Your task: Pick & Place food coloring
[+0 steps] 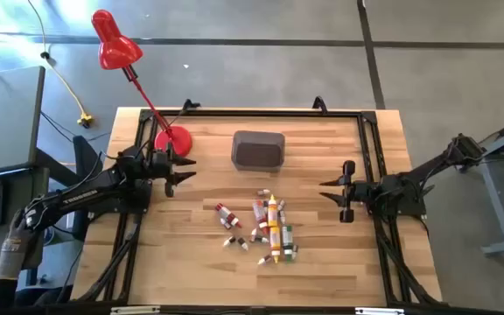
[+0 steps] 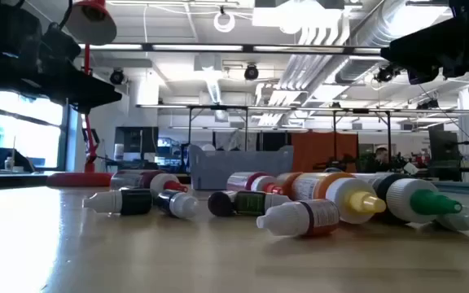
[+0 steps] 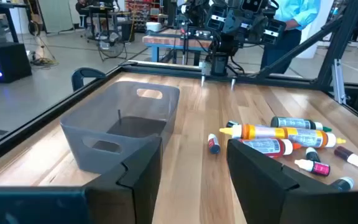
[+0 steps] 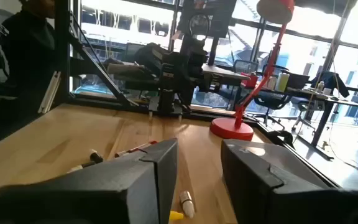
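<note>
Several food coloring bottles lie on their sides in a loose heap on the wooden table, near its middle toward the near edge; they also show in the low view and the left wrist view. A dark grey tub stands beyond them. My left gripper hovers open at the table's left side, near the lamp base. My right gripper hovers open at the table's right side, facing the bottles. Neither touches anything.
A red desk lamp stands with its round base on the table's far left part. A black frame runs around the table. Bare wood lies between the bottles and each gripper. People show in the room behind.
</note>
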